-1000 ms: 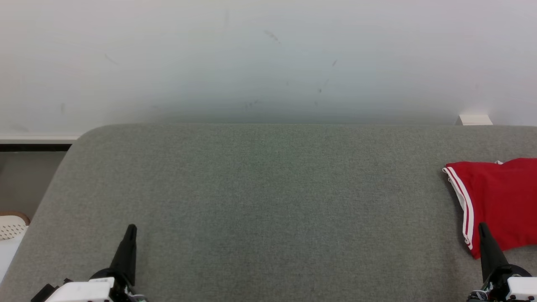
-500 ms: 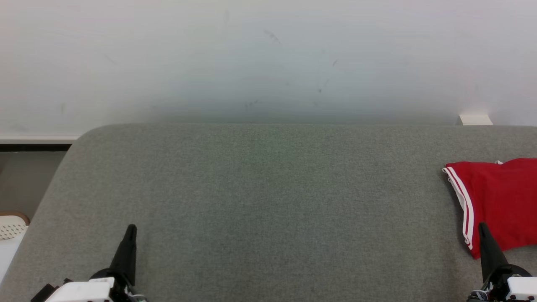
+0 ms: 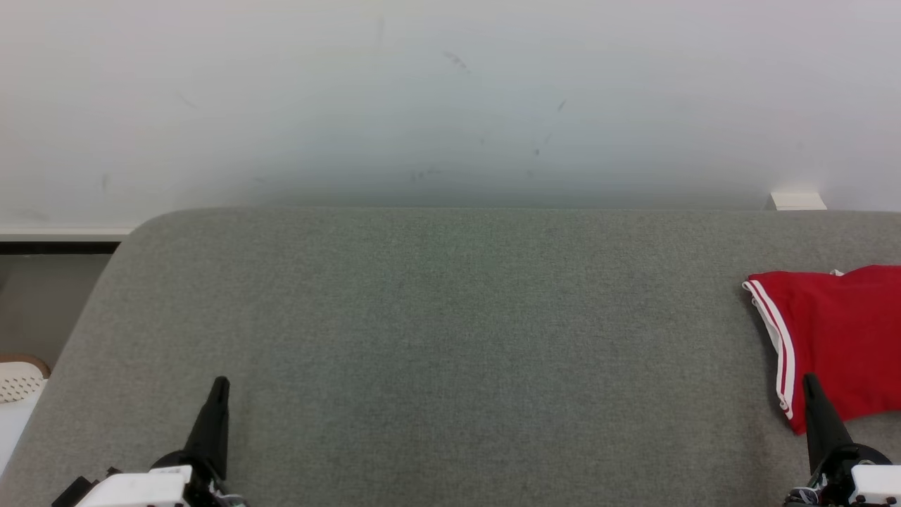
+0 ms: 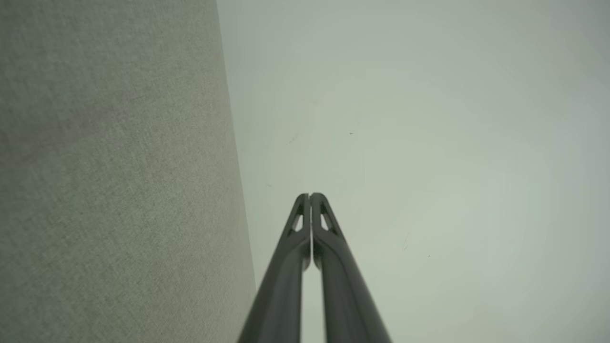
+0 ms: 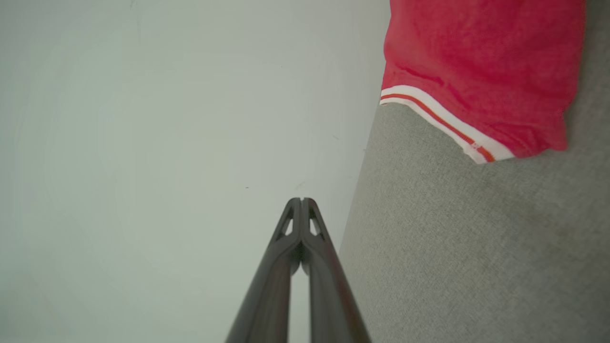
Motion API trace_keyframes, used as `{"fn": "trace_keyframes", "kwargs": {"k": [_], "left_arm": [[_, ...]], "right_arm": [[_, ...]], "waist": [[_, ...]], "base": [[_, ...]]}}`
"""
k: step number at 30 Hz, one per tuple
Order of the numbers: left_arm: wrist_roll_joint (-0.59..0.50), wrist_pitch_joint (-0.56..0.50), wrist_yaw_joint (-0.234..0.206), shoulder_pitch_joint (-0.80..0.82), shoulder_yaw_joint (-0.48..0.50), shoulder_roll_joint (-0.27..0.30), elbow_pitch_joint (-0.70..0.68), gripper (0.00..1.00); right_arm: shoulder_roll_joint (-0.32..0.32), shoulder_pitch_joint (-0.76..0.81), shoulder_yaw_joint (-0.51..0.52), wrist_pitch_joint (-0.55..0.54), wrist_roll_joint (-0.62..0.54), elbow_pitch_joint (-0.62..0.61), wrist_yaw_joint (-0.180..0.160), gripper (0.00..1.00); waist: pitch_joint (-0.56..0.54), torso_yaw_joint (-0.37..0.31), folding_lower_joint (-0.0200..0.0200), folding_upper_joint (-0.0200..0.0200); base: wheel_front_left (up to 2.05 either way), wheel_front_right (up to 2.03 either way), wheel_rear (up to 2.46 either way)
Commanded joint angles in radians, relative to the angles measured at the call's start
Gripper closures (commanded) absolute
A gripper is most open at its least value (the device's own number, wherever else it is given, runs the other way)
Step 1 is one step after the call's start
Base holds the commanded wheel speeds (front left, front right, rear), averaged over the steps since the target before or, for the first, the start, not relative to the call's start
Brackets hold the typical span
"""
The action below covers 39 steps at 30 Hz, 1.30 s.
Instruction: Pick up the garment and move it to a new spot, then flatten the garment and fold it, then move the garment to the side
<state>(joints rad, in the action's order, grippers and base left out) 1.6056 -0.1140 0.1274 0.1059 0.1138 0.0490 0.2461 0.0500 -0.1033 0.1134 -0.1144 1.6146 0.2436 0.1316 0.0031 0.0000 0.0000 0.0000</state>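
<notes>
The garment [image 3: 838, 338] is red with white stripes along its hem and lies folded flat at the right edge of the grey felt table [image 3: 450, 338]. The right wrist view has the garment [image 5: 481, 71] at its upper right. My right gripper [image 3: 811, 384] is shut and empty at the lower right, its tip over the garment's near corner. In its wrist view the right gripper [image 5: 301, 200] has both fingers pressed together. My left gripper [image 3: 221, 384] rests shut at the lower left, far from the garment. The left gripper [image 4: 310, 195] holds nothing.
A pale wall [image 3: 450, 98] rises behind the table's far edge. A small white block [image 3: 797, 201] sits at the far right by the wall. A white perforated basket [image 3: 17, 384] stands below the table's left edge.
</notes>
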Motion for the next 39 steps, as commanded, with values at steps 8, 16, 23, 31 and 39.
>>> {"fn": "trace_keyframes", "kwargs": {"k": [8,16,23,31,39], "left_arm": [[0.014,-0.004,0.006,0.006,0.002,0.002,-0.001,1.00],[0.014,-0.004,0.006,0.006,0.002,0.002,-0.001,1.00],[0.014,-0.004,0.006,0.006,0.002,0.002,-0.001,1.00],[0.014,-0.004,0.006,0.006,0.002,0.002,-0.001,1.00],[0.014,-0.004,0.006,0.006,0.002,0.002,-0.001,1.00]], "right_arm": [[0.000,-0.011,0.005,-0.004,-0.005,0.003,-0.002,1.00],[0.000,-0.011,0.004,-0.004,-0.005,0.003,-0.002,1.00],[0.000,-0.011,0.005,-0.004,-0.005,0.003,-0.002,1.00],[0.000,-0.011,0.005,-0.004,-0.005,0.003,-0.002,1.00],[0.000,-0.011,0.005,-0.004,-0.005,0.003,-0.002,1.00]], "waist": [[0.000,0.000,0.0000,0.0000],[0.000,0.000,0.0000,0.0000],[0.000,0.000,0.0000,0.0000],[0.000,0.000,0.0000,0.0000],[0.000,0.000,0.0000,0.0000]], "base": [[0.00,0.00,0.00],[0.00,0.00,0.00],[0.00,0.00,0.00],[0.00,0.00,0.00],[0.00,0.00,0.00]]}}
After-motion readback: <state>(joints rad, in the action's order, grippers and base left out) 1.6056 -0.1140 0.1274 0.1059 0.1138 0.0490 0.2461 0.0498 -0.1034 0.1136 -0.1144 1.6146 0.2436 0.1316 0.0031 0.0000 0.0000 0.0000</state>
